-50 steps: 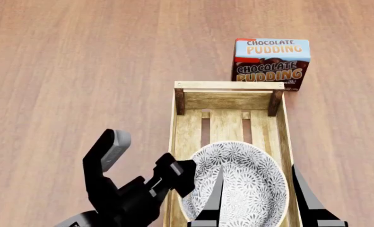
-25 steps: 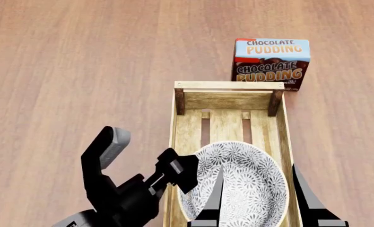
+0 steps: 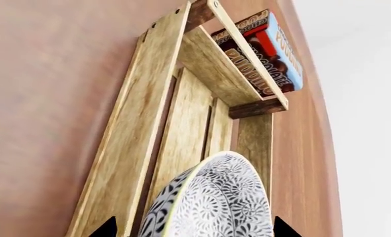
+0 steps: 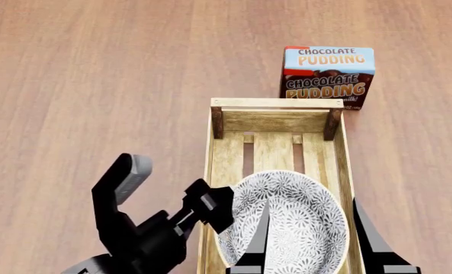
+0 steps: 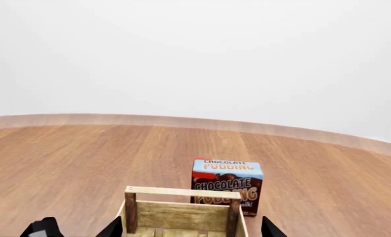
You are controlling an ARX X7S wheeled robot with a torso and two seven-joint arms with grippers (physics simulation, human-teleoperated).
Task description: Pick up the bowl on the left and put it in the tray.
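Underneath everything, a broad brown wood-grain desk (image 4: 96,74), running past every edge of the head view. On it, a long rectangular light-wood tray (image 4: 276,120) with slatted bottom, low sides and darker corner posts, its near end cut off by the lower edge of the head view. Inside the near half of that tray, a round white ceramic bowl (image 4: 287,220) patterned all over in grey-blue flowers with a pale tan rim, lower rim out of frame and partly crossed by two dark prongs; seen at a slant over the slats in the left wrist view (image 3: 212,202). Whether sitting flat on the slats or tilted, hard to tell. Just beyond the tray's far end, a small blue and brown cardboard box (image 4: 328,75), printed "CHOCOLATE PUDDING" twice, with a smaller word ending "...ilk!" cut off behind the tray wall. At the left, a black left end effector (image 4: 168,191), spread wide and gripping nothing, one finger just beside the bowl's rim, the other well out over the desk. At the lower edge, a dark right end effector (image 4: 311,234), only two finger points showing, set wide apart above the bowl, nothing between them.
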